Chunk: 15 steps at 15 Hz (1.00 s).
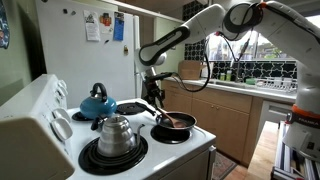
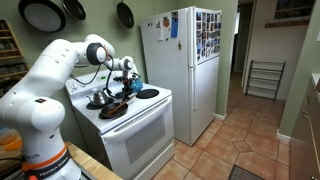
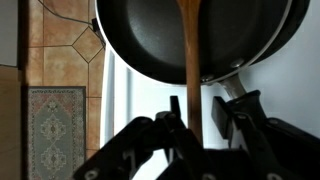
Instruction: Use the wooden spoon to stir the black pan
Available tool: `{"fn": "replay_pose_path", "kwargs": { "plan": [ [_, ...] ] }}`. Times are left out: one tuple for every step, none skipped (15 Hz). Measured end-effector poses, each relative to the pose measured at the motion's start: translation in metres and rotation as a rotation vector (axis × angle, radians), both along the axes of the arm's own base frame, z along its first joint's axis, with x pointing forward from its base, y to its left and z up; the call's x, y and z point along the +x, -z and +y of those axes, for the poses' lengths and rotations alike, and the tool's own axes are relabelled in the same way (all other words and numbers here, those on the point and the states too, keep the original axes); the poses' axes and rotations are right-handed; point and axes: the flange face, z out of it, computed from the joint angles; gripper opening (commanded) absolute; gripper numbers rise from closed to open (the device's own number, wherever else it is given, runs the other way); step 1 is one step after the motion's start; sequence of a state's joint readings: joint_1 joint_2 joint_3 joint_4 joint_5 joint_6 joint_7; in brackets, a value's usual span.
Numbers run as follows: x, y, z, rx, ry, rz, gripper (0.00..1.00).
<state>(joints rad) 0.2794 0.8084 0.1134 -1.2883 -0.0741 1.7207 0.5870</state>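
One slim light-brown wooden spoon point(image 3: 191, 50) runs 6 to 12 o'clock in wrist view, handle between fingers of black tool point(image 3: 203, 112), far end over round black frying pan point(image 3: 150, 35). Tool jaws slightly spread, gap at handle's 3 o'clock. Pan on white stove point(image 1: 195, 158), 3 o'clock of shiny steel kettle point(image 1: 117, 135)

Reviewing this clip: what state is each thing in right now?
Gripper: jaws slightly apart around the spoon handle.
Wooden spoon: tip in the pan, handle between the jaws.
Black pan: on a stove burner, uncovered.
Steel kettle: upright on a burner.
Blue kettle: upright on a burner.
Fridge: doors shut.
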Motion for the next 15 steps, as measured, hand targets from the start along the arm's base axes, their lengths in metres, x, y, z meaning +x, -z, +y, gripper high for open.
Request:
{"fn": "replay_pose_path", "kwargs": {
  "plan": [
    [-0.001, 0.000, -0.002, -0.001, 0.003, 0.001, 0.81],
    [-0.001, -0.001, -0.002, -0.002, 0.005, 0.001, 0.88],
    [-0.002, -0.002, -0.002, -0.003, 0.005, 0.000, 0.96],
    [-0.003, -0.004, -0.002, -0.004, 0.003, -0.002, 0.99],
    [-0.003, -0.007, 0.000, -0.004, 0.000, -0.006, 1.00],
    [-0.004, -0.011, 0.003, -0.002, -0.006, -0.011, 1.00],
    [-0.005, -0.015, 0.006, 0.002, -0.020, -0.017, 1.00],
    [-0.006, -0.021, 0.011, 0.010, -0.043, -0.022, 1.00],
    [-0.008, -0.028, 0.018, 0.019, -0.073, -0.029, 1.00],
    [-0.010, -0.034, 0.025, 0.031, -0.105, -0.035, 1.00],
    [-0.013, -0.042, 0.033, 0.043, -0.144, -0.041, 1.00],
    [-0.016, -0.048, 0.040, 0.053, -0.181, -0.047, 1.00],
    [-0.018, -0.055, 0.047, 0.065, -0.218, -0.053, 1.00],
    [-0.021, -0.062, 0.054, 0.078, -0.253, -0.058, 1.00],
    [-0.023, -0.069, 0.060, 0.091, -0.286, -0.064, 1.00]
  ]
}}
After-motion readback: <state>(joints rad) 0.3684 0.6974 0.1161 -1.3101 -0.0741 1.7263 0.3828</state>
